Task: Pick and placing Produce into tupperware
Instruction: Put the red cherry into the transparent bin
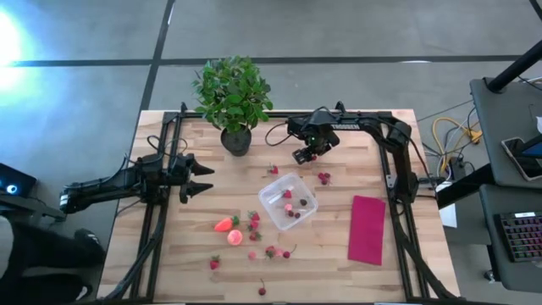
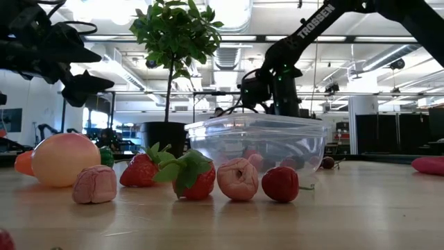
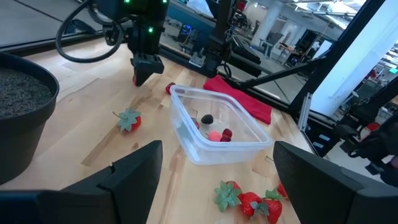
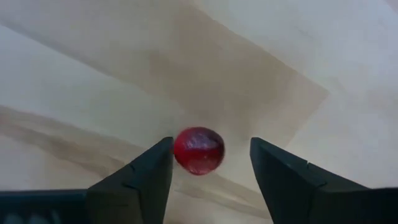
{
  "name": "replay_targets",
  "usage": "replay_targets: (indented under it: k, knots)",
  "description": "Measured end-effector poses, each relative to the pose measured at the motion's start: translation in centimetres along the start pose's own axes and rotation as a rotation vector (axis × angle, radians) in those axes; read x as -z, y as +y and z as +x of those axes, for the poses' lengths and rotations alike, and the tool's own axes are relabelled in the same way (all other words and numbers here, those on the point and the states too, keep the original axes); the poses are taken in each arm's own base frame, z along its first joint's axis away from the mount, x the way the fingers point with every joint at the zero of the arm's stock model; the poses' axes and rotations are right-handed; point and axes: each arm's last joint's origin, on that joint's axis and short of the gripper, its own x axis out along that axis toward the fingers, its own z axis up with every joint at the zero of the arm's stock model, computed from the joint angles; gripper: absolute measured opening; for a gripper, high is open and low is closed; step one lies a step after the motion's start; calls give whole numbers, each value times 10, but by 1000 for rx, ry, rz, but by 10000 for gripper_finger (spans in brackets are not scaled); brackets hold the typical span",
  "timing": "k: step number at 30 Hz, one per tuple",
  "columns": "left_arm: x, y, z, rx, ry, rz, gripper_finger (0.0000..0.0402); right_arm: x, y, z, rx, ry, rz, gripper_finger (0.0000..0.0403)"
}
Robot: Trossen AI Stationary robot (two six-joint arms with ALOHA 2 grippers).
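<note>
The clear square tupperware [image 1: 288,202] sits mid-table with a few dark red berries [image 1: 292,210] inside. My right gripper [image 1: 303,157] hangs just beyond its far side, open and pointing down, its fingers [image 4: 149,171] on either side of one small red berry [image 4: 198,150] that lies on the wood. The orange-red strawberry [image 1: 225,224], the round pink fruit [image 1: 235,237] and several small red fruits [image 1: 271,251] lie on the table nearer the front edge. My left gripper [image 1: 203,180] waits open, left of the tupperware, above the table. My right gripper comes at the small red berry [image 4: 198,150] from above, pointing down. The berry lies on the table close against one finger [image 4: 163,163], with a gap to the other. Whether that finger touches it, I cannot tell.
A potted green plant [image 1: 235,140] stands at the far edge, left of my right gripper. A flat magenta cloth [image 1: 367,229] lies at the right. A strawberry [image 1: 273,169] and three berries [image 1: 323,178] lie near the tupperware's far side. Black frame rails run along both table sides.
</note>
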Motion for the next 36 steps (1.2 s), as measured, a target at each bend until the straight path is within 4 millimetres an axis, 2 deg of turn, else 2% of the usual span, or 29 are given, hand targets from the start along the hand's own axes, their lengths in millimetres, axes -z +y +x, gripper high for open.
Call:
replay_targets:
  k: [13, 18, 21, 24, 30, 33, 36]
  knots:
    - [0, 0, 0, 0, 0, 0, 293, 0, 1, 2, -41, -9, -8, 107]
    - [0, 0, 0, -1, 0, 0, 293, 2, 1, -2, -50, -9, -29, 88]
    - [0, 0, 0, 0, 0, 0, 293, 10, 4, -21, -106, -22, -52, 90]
    - [0, 0, 0, 0, 0, 0, 293, 27, 5, -52, -173, -53, -80, 94]
    - [0, 0, 0, -1, 0, 0, 293, 77, 13, -120, -492, -67, -153, 96]
    - [0, 0, 0, -1, 0, 0, 293, 101, 28, -138, -582, -99, -179, 101]
    - [0, 0, 0, 0, 0, 0, 293, 118, 49, -141, -647, -138, -192, 109]
